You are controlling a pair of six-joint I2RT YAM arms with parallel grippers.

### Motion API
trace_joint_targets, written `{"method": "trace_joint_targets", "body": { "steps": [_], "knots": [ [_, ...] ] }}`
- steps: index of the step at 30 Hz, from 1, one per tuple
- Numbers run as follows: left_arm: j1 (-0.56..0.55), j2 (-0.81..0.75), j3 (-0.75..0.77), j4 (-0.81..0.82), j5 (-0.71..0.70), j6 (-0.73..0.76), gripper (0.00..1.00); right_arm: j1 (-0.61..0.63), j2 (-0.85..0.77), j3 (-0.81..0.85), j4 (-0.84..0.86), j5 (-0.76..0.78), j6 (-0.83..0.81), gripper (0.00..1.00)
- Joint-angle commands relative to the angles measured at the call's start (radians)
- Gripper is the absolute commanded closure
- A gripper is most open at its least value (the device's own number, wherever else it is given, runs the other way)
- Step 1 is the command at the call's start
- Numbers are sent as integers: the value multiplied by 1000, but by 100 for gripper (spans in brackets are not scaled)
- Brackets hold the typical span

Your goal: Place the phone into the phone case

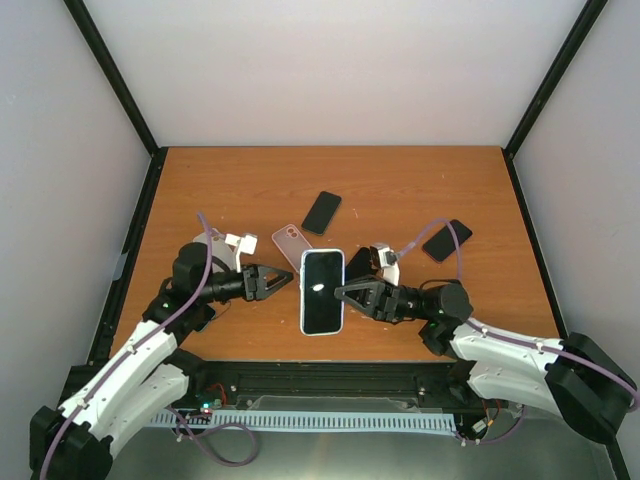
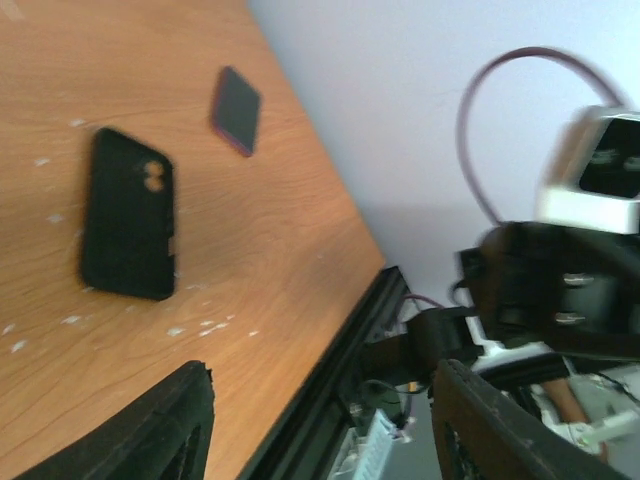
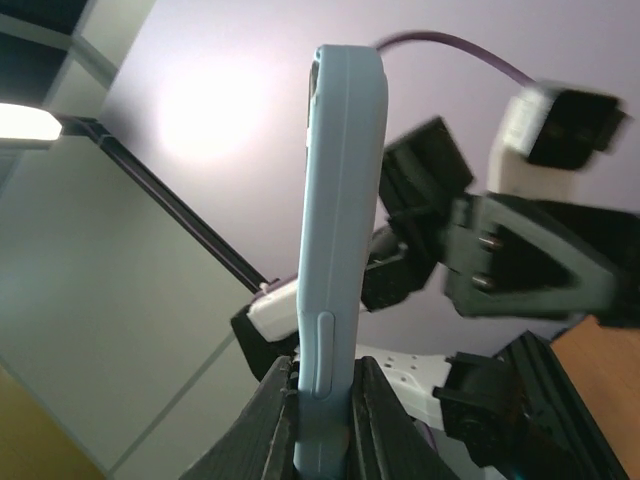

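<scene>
A wooden worktop (image 1: 250, 180) walled in white carries two robot arms reaching toward each other at its near edge. The right end effector (image 1: 340, 292) is clamped on the phone (image 1: 322, 290), holding it above the worktop's front centre, screen up; a pale blue phone case (image 3: 345, 200) wraps its edges, pinched between the fingers (image 3: 270, 420) in the right wrist view. The left end effector (image 1: 290, 279) stands open just beside the phone's left edge, gripping nothing. Behind lie a pink case (image 1: 290, 240), a black handset (image 1: 321, 212), a black case (image 2: 128, 213) with a camera cut-out, and another dark handset (image 1: 447, 240) to the right.
</scene>
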Motion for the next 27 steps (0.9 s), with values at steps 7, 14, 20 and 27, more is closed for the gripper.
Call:
{"method": "trace_joint_targets", "body": {
  "steps": [7,14,20,27],
  "knots": [
    [4,-35,61,394,302,-178,21,-5,61,44,-79,-8,-114,97],
    [4,-1,89,428,315,-187,20,-5,75,63,-151,-23,-146,97],
    [3,36,137,307,258,-119,56,-5,51,81,-228,-23,-183,97],
    [3,141,254,40,134,43,100,-5,9,125,-421,3,-252,97]
  ]
}}
